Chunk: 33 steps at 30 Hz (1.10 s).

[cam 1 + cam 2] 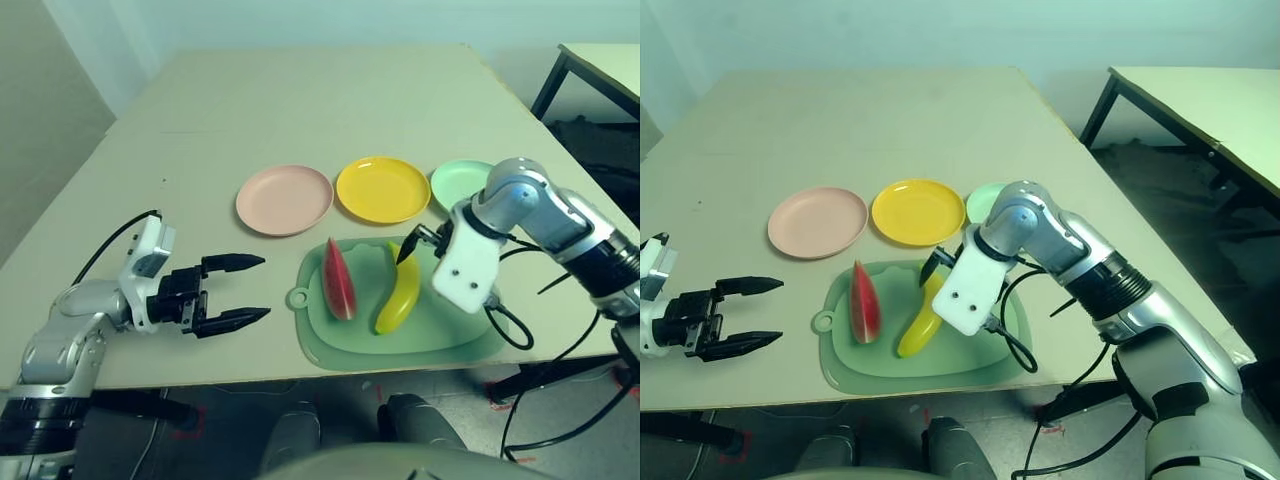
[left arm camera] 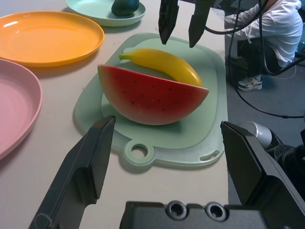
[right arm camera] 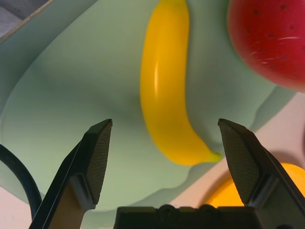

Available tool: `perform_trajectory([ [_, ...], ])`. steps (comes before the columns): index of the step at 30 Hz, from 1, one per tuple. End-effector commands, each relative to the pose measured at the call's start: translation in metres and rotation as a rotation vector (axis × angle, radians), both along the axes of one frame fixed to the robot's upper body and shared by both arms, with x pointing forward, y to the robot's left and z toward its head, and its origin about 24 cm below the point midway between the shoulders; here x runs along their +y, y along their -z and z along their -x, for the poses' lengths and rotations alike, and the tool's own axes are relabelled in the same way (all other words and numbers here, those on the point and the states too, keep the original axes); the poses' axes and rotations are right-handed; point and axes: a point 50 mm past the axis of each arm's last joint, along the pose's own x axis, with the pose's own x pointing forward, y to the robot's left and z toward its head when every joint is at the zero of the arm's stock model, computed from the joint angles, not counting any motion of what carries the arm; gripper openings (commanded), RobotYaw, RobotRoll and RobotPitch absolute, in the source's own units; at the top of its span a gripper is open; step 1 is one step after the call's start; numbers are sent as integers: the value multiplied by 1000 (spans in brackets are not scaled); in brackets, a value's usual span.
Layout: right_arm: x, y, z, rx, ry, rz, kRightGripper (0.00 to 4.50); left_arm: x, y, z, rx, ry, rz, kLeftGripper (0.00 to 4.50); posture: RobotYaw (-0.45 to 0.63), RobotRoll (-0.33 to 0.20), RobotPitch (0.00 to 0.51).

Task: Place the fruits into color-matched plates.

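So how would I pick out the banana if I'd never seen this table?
Find the green cutting mat at the table's near edge, below the three plates. Two toy fruits lie on it: the banana is the curved yellow one, right of the red watermelon wedge.

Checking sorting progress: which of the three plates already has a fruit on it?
The mint green plate, at the end of the row by the right arm: it holds the avocado. The pink and yellow plates are bare.

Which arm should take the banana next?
Right. The right gripper hangs open directly above the banana on the green mat, fingers either side of its tip. The left gripper, also open, sits off the mat, left of the watermelon wedge.
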Motion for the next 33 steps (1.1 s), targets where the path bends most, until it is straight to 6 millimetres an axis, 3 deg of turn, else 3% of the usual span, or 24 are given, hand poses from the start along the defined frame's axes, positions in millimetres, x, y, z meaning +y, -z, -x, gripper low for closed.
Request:
perform_trajectory([
  [1, 6, 9, 1, 9, -14, 16, 4475, -2, 3, 1, 21, 9, -19, 4500, -26, 0, 48],
  [12, 14, 22, -5, 14, -19, 64, 4475, -6, 2, 1, 14, 0, -12, 4500, -13, 0, 59],
  [22, 1, 32, -12, 40, 37, 144, 4475, -7, -9, -3, 0, -56, 52, 4500, -1, 0, 65],
  [25, 0, 33, -12, 50, 44, 144, 3878, -8, -6, -1, 7, -45, 31, 4500, -4, 0, 69],
  [31, -3, 34, -11, 61, 59, 153, 1806, -11, -5, -1, 11, -36, 29, 4500, -10, 0, 70],
  [33, -5, 34, -10, 64, 64, 158, 1668, -10, -5, -2, 12, -34, 27, 4500, -13, 0, 71],
])
